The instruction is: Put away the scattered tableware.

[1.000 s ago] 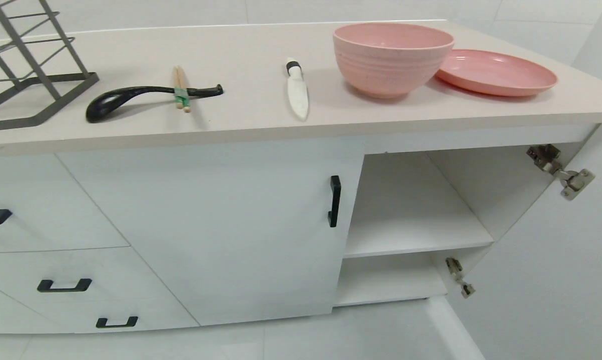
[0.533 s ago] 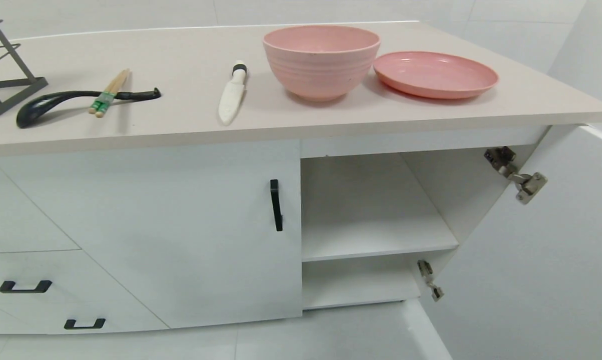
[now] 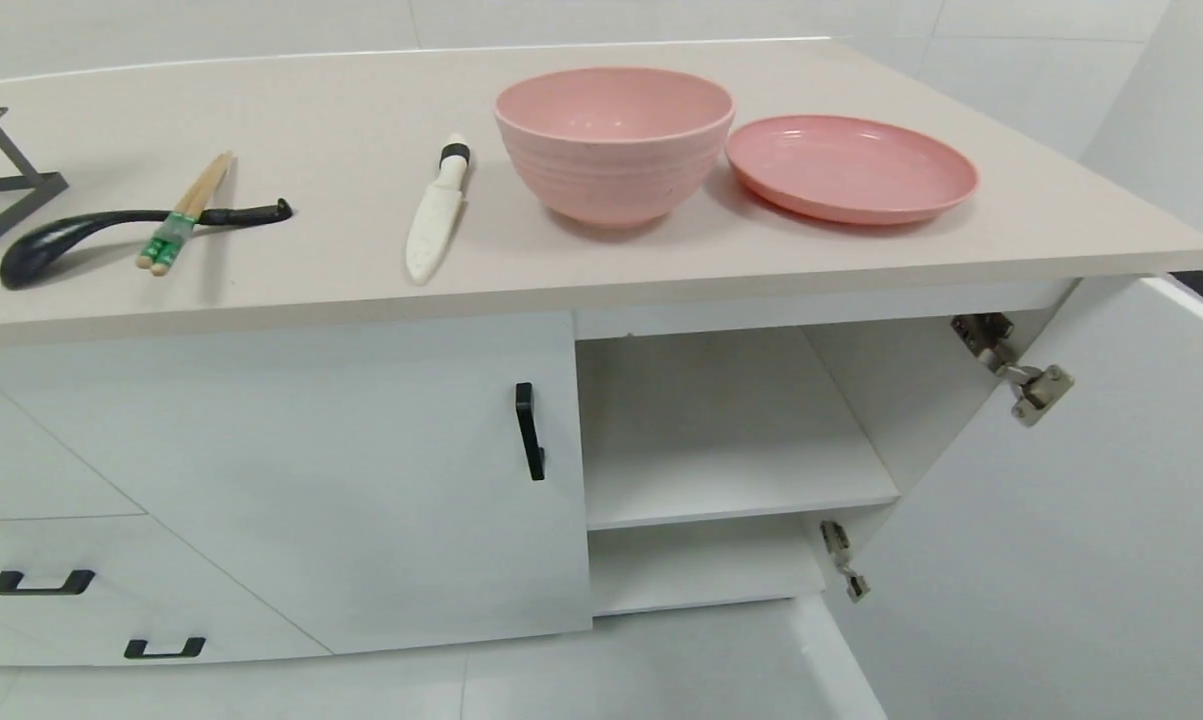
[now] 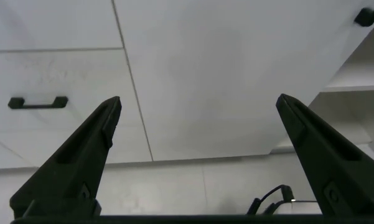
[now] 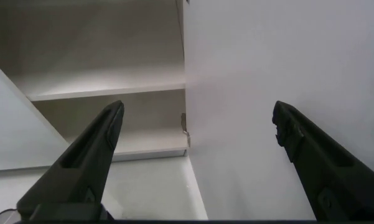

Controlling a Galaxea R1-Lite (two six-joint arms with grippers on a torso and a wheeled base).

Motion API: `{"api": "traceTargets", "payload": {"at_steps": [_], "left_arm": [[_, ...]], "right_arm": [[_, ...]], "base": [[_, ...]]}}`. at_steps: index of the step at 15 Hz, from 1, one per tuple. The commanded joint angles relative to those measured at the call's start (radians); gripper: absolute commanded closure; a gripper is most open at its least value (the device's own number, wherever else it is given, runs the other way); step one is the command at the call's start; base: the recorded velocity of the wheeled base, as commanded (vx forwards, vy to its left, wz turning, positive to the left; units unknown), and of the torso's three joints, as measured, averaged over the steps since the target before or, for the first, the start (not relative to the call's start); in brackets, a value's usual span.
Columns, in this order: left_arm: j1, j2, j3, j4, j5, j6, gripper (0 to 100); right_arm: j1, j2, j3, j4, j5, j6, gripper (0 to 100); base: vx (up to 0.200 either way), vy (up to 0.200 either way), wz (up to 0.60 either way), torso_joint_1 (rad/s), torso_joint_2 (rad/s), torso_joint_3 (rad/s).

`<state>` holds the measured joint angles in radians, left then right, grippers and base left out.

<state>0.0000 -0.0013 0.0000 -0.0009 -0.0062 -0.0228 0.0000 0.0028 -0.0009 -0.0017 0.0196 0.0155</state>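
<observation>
On the beige counter (image 3: pixel 341 110) stand a pink bowl (image 3: pixel 613 143) and, to its right, a flat pink plate (image 3: pixel 851 167). Left of the bowl lies a white knife (image 3: pixel 434 210) with a black band on its handle. Farther left, a pair of wooden chopsticks (image 3: pixel 181 213) rests across a black ladle (image 3: pixel 111 232). My left gripper (image 4: pixel 199 106) is open and faces the white drawer fronts low down. My right gripper (image 5: pixel 196 112) is open too, in front of the open cabinet's shelves (image 5: pixel 106 87) and door (image 5: pixel 280 93).
A dark metal rack (image 3: pixel 1 170) stands at the counter's far left. Below, the right cabinet door (image 3: pixel 1081 520) is swung wide open, baring two shelves (image 3: pixel 721 470). The left door has a black handle (image 3: pixel 529 430); drawers with black handles (image 3: pixel 41 582) lie to the left.
The head camera has swung right and a little down, so everything on the counter has slid left in the picture. The tableware itself has not moved.
</observation>
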Motion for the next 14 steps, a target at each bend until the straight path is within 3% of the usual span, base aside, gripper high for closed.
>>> {"api": "traceTargets", "payload": {"at_steps": [1,4,14], "left_arm": [[0.0,0.001,0.0,-0.002,0.0,0.0,0],[0.0,0.001,0.0,-0.002,0.0,0.0,0],[0.0,0.001,0.0,-0.002,0.0,0.001,0]], "right_arm": [[0.0,-0.001,-0.001,-0.001,0.0,0.001,0],[0.002,-0.001,0.001,-0.001,0.0,0.001,0],[0.002,-0.001,0.001,-0.001,0.0,0.001,0]], "base": [[0.0,0.0,0.0,0.139,-0.58,-0.276],[0.0,0.0,0.0,0.085,-0.53,-0.266],[0.0,0.0,0.0,0.233,-0.46,-0.261]]}}
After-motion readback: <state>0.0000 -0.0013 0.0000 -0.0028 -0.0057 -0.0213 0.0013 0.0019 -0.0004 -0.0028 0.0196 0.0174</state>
